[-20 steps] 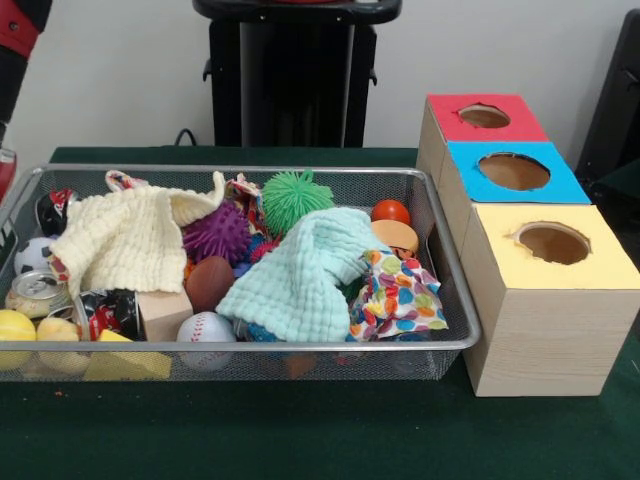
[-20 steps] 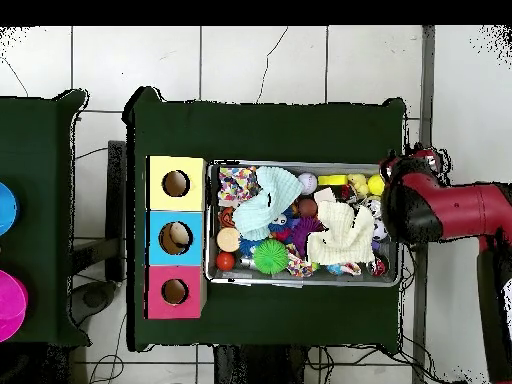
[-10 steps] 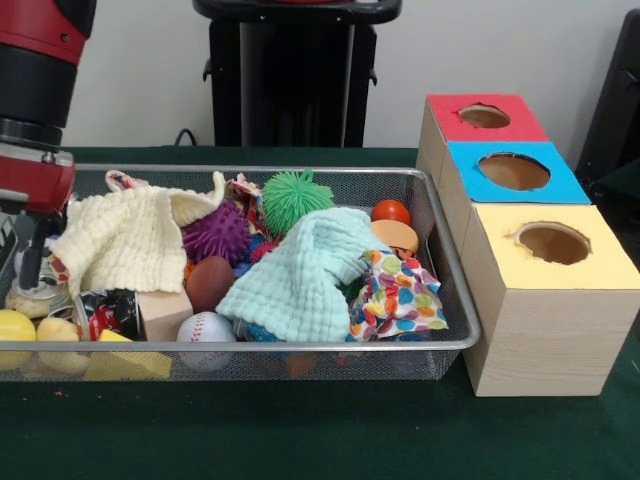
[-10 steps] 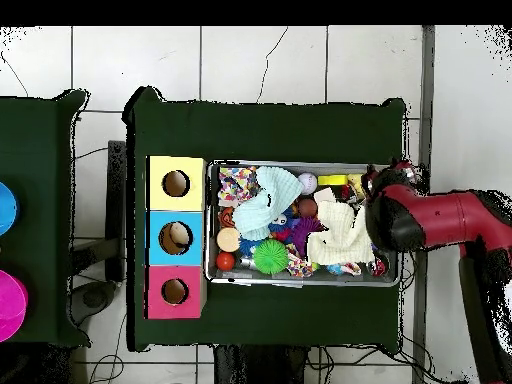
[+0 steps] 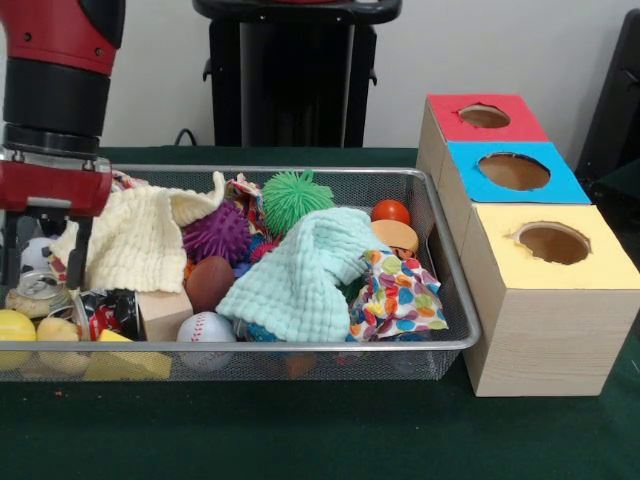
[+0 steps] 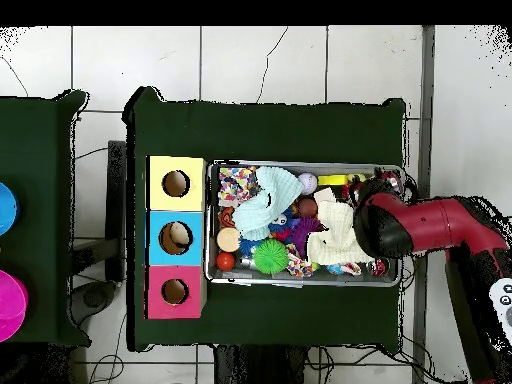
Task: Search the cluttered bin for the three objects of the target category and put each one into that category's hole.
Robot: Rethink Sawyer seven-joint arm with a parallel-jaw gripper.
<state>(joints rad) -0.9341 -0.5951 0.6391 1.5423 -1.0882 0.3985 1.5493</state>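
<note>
Table (image 5: 300,440), green cloth cover, carries all items. Arm (image 5: 60,70), red and black, comes down over the left end of the front view; overhead it enters from the right (image 6: 430,225).

Box row (image 5: 520,230), well to the right of the claw in front view: 3 wooden boxes touching, tops red (image 5: 485,118), blue (image 5: 514,172) and yellow (image 5: 553,245), 1 round hole each. Which hole belongs to the target category: cannot tell.

Wire bin (image 5: 440,290) sits just beside the boxes, packed full. Claw (image 5: 45,255) hangs inside its left end; 2 dark fingers (image 5: 76,252) stand apart, nothing seen between them.

Contents, relative to claw:
- Cream cloth (image 5: 135,240), immediately right, touching or nearly so.
- Mint cloth (image 5: 300,275), farther right, mid-bin.
- Patterned cloth (image 5: 400,298), far right corner, nearest the boxes.
- Green spiky ball (image 5: 297,197), right and behind.
- Purple spiky ball (image 5: 216,232), right, past the cream cloth.
- Brown football (image 5: 208,282), right and forward.
- Baseball (image 5: 206,328), right, at the front rim.
- Wood block (image 5: 162,312), just right and forward.
- Tin can (image 5: 35,290), directly below the fingertips.
- Yellow items (image 5: 40,330), forward of the claw at the front rim; type unclear.
- Soccer ball (image 5: 35,252), at the claw, partly hidden by it.
- Orange ball (image 5: 390,211), far right.
</note>
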